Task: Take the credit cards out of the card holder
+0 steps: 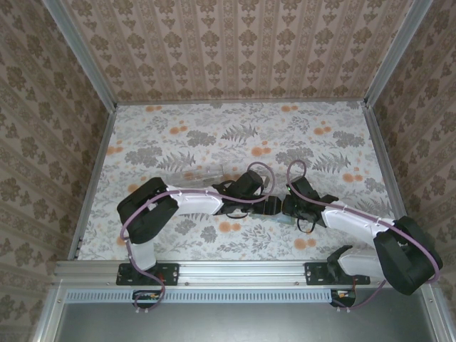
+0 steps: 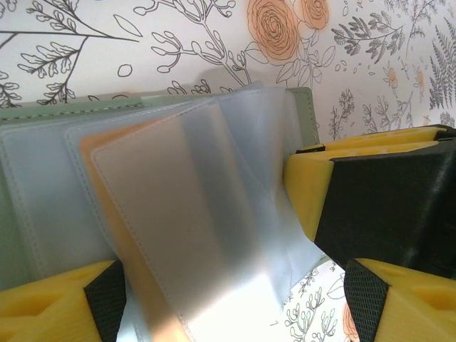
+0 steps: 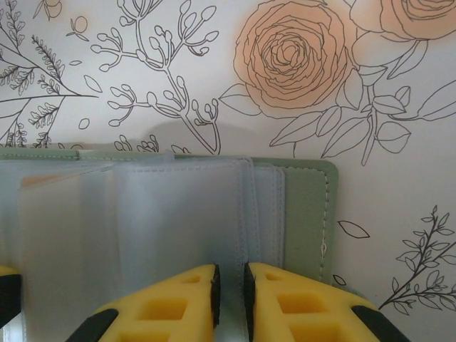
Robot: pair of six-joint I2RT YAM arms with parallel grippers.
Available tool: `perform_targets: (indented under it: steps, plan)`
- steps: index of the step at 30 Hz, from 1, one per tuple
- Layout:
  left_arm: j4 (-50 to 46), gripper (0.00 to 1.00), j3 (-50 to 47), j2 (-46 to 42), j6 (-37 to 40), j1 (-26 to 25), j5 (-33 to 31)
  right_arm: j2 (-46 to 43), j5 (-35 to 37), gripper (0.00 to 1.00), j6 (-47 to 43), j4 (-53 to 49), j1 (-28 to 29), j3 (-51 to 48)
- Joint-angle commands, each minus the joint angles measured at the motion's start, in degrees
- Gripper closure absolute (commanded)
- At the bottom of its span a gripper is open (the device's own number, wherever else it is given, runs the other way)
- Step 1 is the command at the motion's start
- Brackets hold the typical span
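The card holder (image 3: 308,214) lies open on the flowered table, grey-green at its edge, with frosted pocket sleeves (image 2: 206,214) fanned up. A tan-orange credit card (image 2: 98,160) shows through one sleeve. My right gripper (image 3: 230,299) is part open at the near edge of a sleeve, its yellow fingers (image 3: 178,306) a little apart. My left gripper (image 2: 235,310) is open, its fingers (image 2: 57,299) standing on either side of the raised sleeves. In the top view both grippers meet at the table's middle, left (image 1: 267,206) and right (image 1: 289,208), over the card holder (image 1: 282,218).
A clear plastic case (image 1: 204,174) lies just behind the left arm. In the left wrist view the right gripper's yellow and black body (image 2: 370,199) stands close on the right. Patterned walls close in the table (image 1: 214,135) on three sides.
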Motion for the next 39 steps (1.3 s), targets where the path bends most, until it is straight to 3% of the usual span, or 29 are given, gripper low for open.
perform_targets:
  steps: [1, 7, 15, 25, 39]
  plan:
    - [-0.15, 0.17, 1.0, -2.43, 1.03, -0.77, -0.42, -0.89, -0.48, 0.77, 0.78, -4.57, 0.14, -1.19]
    - [-3.75, 0.16, 0.22, -4.52, 1.84, 0.05, -3.73, -7.28, 2.65, 0.73, 0.65, -10.02, 0.14, 0.41]
    - [-2.62, 0.18, 0.3, -3.6, 1.6, 0.27, -2.14, -11.65, 4.47, 0.71, 2.99, -12.55, 0.24, -2.27]
    - [1.56, 0.2, 0.31, -1.39, 0.5, -0.08, 1.59, -6.04, 1.42, 0.72, 3.35, -6.96, 0.06, -3.69]
    - [2.47, 0.2, -0.37, -3.31, 1.39, -0.26, 1.84, -7.31, 1.83, 0.71, 3.41, -7.9, 0.08, -3.96]
